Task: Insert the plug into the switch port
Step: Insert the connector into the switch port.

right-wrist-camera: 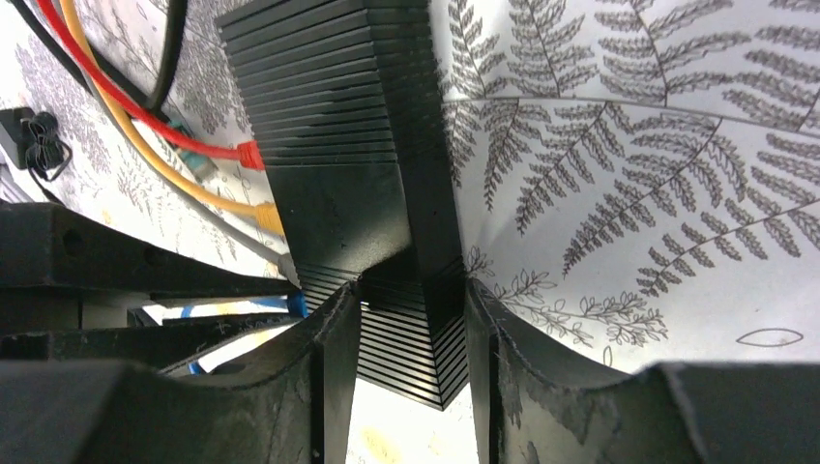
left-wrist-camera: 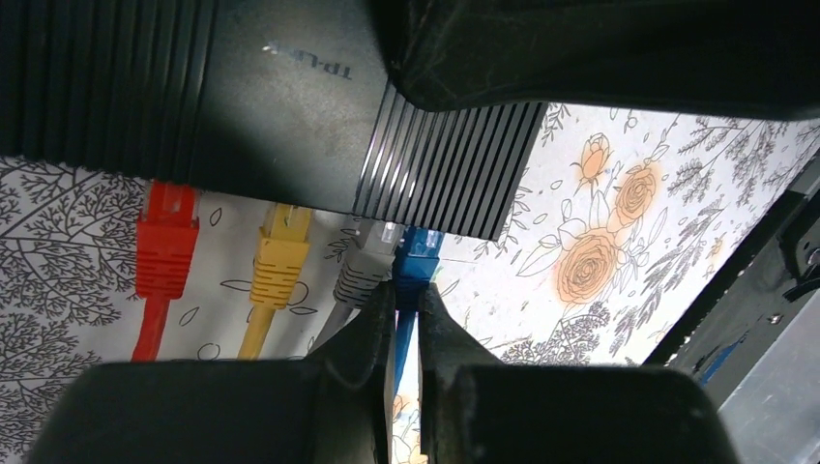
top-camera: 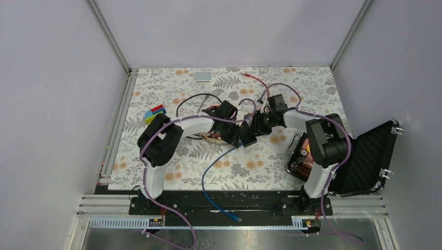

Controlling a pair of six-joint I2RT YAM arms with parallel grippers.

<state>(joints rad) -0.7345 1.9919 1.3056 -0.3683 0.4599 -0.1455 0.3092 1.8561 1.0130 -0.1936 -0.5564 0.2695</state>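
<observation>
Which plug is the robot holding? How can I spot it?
Find the flat black box on the flowery table. Four plugs sit along its edge. It's the blue plug, last in the row beside the grey plug, pinched by the left gripper.

Counting as I go: two arms, the left arm (top-camera: 159, 143) and the right arm (top-camera: 326, 138). One black ribbed switch (left-wrist-camera: 290, 106). Along its edge I make it four plugs: one red plug (left-wrist-camera: 166, 242), one yellow plug (left-wrist-camera: 280, 253), one grey plug (left-wrist-camera: 366, 271), one blue plug (left-wrist-camera: 416, 259). One cable per plug, so four there.

Up on the top view I get one blue cable (top-camera: 212, 169), and one loose plug (top-camera: 235, 219) on its near end. One black cable (top-camera: 194, 98), looped. One thin red lead (top-camera: 254, 78). One small white box (top-camera: 203, 76). One open black case (top-camera: 367, 153). One cluster of coloured blocks (top-camera: 155, 113), too small for me to count singly.
</observation>
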